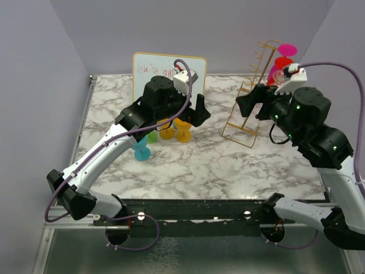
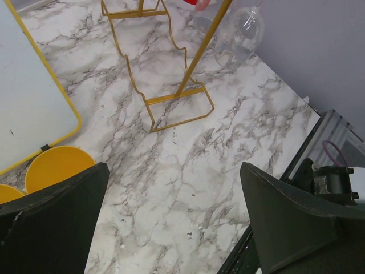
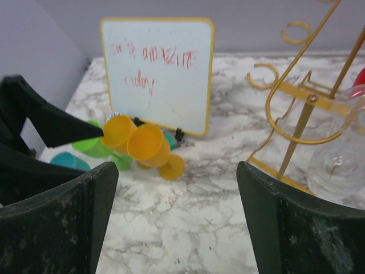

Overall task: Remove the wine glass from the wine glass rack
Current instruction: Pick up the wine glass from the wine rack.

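Your left tool (image 2: pixel 174 171) stands wide apart and empty over the tabletop (image 2: pixel 239 125), well apart from the wine glass rack (image 2: pixel 174 96). Further right, the wine glass (image 3: pixel 339 168) hangs bowl-down on the rack, clear and thin-walled. Treat it as light, stiff, slick and breakable. The wire rack looks easy to tip. Take the glass gently around the bowl or the stem, then ease it out of its hook. Your right tool (image 3: pixel 177 171) is spread wide with nothing in it. The glass sits off to its right, outside the jaws and not touching.
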`<state>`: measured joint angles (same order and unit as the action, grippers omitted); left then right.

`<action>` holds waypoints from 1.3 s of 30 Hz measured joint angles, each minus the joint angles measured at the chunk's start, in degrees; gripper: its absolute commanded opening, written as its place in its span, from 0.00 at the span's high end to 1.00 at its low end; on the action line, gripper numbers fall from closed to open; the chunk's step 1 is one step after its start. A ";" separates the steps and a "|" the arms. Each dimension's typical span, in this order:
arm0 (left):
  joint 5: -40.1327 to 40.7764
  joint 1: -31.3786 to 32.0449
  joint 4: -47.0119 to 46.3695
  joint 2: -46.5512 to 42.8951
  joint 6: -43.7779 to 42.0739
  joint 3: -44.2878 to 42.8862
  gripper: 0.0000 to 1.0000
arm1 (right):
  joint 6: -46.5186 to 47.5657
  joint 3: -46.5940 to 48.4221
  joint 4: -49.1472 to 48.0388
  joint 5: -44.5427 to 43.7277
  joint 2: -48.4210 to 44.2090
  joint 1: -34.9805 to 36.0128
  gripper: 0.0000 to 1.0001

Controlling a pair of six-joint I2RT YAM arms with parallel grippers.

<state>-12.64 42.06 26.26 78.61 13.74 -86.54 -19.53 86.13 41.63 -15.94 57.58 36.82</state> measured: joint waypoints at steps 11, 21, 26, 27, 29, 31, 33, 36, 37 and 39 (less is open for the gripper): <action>-0.15 0.00 0.00 -0.07 0.33 0.00 0.01 | 4.61 16.61 5.16 -7.74 10.67 -13.03 0.03; 0.35 0.00 0.15 -2.08 0.33 0.66 0.01 | 1.29 11.69 3.48 21.94 15.76 -45.48 0.05; 0.66 -0.02 0.37 -2.54 0.15 0.70 0.01 | -3.67 2.03 -0.68 34.80 12.59 -56.63 0.11; 0.68 -0.02 0.57 -2.51 0.15 0.72 0.01 | -4.79 0.02 -1.77 36.98 11.72 -56.78 0.12; 0.66 -0.02 0.74 -2.51 0.07 0.72 0.01 | -7.34 -4.33 -4.26 40.68 9.46 -56.81 0.15; 0.66 -0.02 0.87 -2.51 -0.07 0.72 0.01 | -9.84 -9.01 -6.93 42.66 6.47 -56.81 0.18; 0.66 0.00 0.90 -2.45 -0.09 0.72 0.01 | -11.80 -12.31 -8.85 43.39 3.65 -57.05 0.20; 0.66 -0.02 0.87 -2.16 -0.11 0.72 0.01 | -13.25 -12.85 -10.67 44.02 1.99 -57.07 0.25; 0.66 -0.02 0.90 -2.05 -0.13 0.72 0.01 | -13.55 -12.50 -11.19 44.30 2.01 -57.07 0.26; 0.66 -0.02 0.90 -1.86 -0.13 0.72 0.01 | -14.16 -12.33 -12.83 45.03 2.49 -57.09 0.29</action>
<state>-11.99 42.04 27.16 76.75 13.61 -85.82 -33.69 73.80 28.80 29.08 60.07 -20.27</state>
